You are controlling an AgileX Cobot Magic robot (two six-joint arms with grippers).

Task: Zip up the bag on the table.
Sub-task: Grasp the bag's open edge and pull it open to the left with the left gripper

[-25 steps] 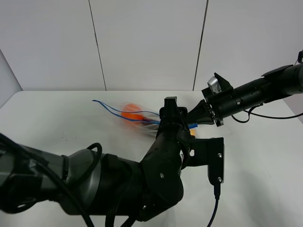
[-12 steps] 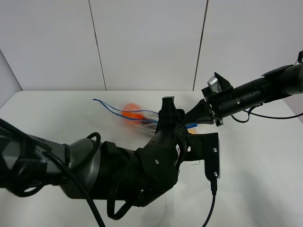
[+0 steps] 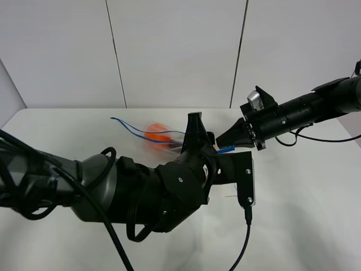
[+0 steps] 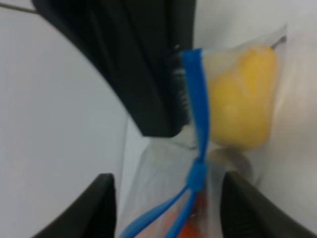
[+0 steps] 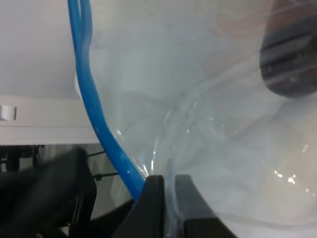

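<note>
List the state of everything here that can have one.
bag, pinched at one end, mouth partly open
zipper strip, joined along one stretch, split into two strands past it
left fingers, open, one on either side of the zipper strip
right fingers, shut on the bag

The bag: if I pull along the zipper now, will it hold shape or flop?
Probably floppy: the bag wrinkles and bulges where the right gripper pinches it. Its blue zipper strip splits into loose curves, so it likely bends. The yellow produce may shift inside.
</note>
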